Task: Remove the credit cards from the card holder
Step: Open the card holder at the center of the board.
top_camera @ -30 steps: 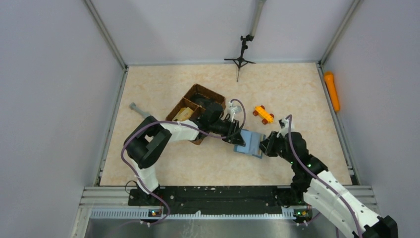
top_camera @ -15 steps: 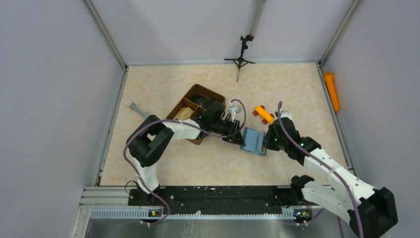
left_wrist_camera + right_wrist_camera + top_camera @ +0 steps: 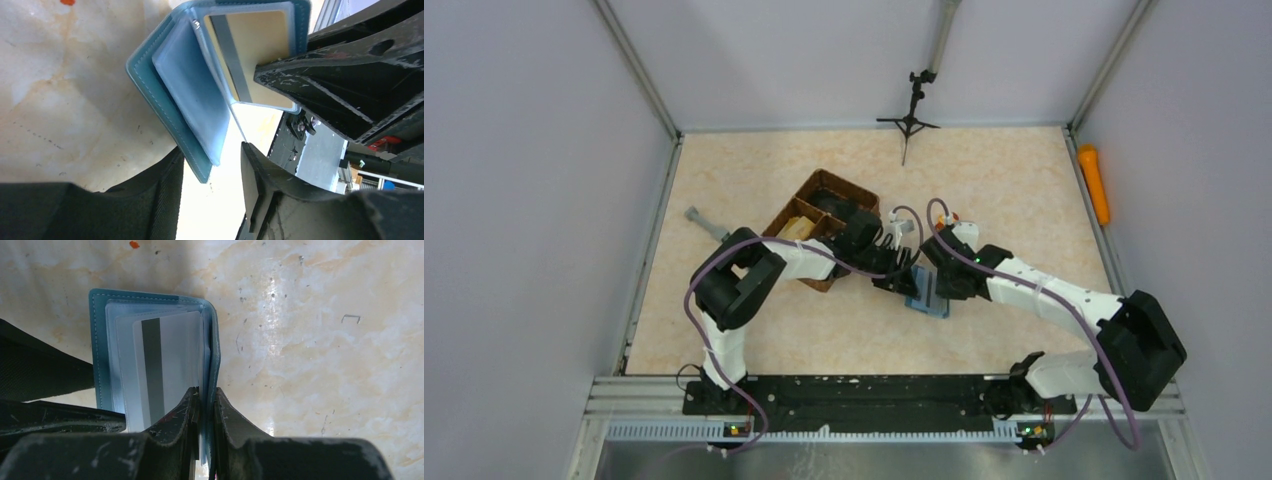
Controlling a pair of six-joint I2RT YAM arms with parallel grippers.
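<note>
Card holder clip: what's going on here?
Both arms are working on the teal card holder, which is open. The right hand pinches it at its edge near the spine. The left hand has its fingers apart around a corner of the cover. A striped card sits in a clear sleeve, not yet pulled out.

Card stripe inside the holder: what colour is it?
Dark grey; the stripe shows best in the right wrist view.
</note>
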